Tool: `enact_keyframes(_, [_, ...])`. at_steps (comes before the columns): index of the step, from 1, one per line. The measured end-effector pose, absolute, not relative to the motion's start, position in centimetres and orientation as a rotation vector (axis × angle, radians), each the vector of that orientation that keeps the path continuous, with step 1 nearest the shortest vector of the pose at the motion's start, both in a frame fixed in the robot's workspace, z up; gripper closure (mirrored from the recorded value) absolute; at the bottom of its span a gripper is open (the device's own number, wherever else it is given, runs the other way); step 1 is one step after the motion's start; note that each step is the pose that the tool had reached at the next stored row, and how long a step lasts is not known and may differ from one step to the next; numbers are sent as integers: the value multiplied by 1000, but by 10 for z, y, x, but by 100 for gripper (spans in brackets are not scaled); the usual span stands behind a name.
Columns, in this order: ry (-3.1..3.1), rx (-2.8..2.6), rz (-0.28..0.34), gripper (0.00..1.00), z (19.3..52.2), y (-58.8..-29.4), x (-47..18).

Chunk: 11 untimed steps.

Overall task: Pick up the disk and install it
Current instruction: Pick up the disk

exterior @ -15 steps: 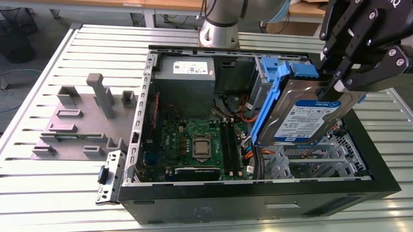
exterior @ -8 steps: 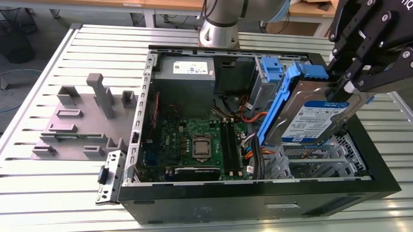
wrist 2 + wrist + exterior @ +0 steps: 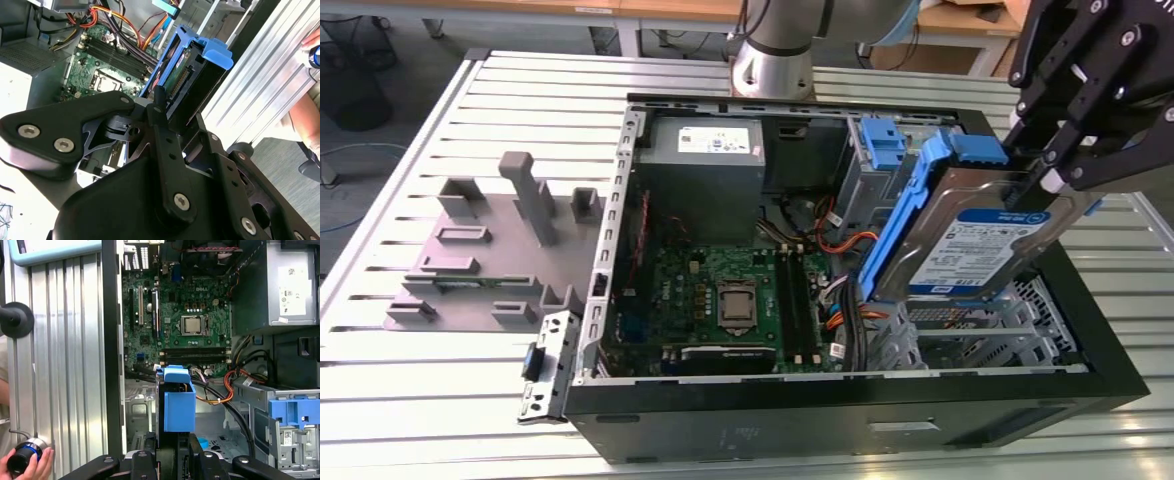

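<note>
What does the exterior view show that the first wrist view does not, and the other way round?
The exterior view adds the white-and-blue label face of the disk, the grey fixture on the table beside the computer case, and the arm's base. The first wrist view adds a hand holding a small black-and-blue object. Both show the gripper shut on the disk over the open case, and the motherboard.

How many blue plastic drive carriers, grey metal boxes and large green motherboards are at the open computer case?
Blue plastic drive carriers: 2, one framing the silver metal disk held by the gripper, one other carrier standing upright
Grey metal box with white label: 1
Large green motherboard: 1
Total: 4
</note>
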<state>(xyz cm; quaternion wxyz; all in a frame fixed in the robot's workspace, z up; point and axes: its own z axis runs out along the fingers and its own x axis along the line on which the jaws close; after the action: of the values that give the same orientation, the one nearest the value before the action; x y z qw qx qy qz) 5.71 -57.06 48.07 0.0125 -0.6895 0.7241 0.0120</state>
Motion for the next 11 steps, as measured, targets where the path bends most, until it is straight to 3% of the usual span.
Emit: enact_keyframes(11, [2257,-2149,37,65,479,-572,63])
